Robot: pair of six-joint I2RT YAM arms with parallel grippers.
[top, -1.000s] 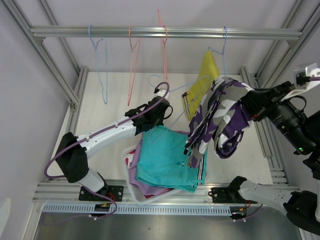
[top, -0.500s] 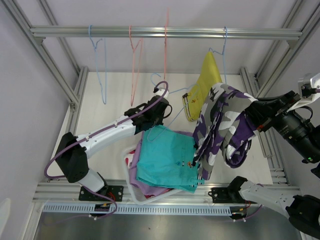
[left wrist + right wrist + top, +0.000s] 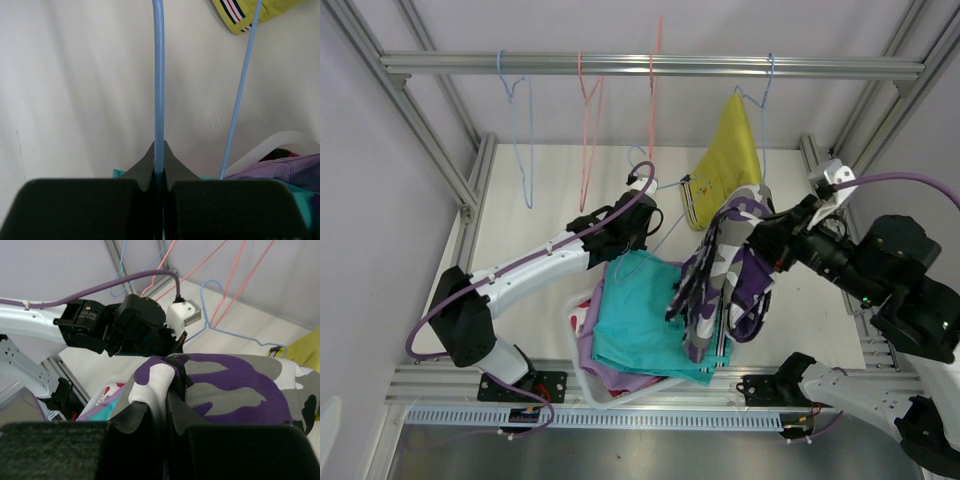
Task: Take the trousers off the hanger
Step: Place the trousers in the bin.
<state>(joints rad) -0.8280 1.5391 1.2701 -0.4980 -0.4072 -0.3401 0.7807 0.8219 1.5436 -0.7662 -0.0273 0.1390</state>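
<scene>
Carrying the purple-black-white camouflage cloth shorts, pinched tight in the right tool and dangling beside the white bin, should end over its teal shorts; the left tool clamps the blue wire hanger clear.

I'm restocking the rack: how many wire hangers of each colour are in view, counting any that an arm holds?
Blue hangers: 3, one of them in the left fingers
Pink hangers: 2
Total: 5
</scene>
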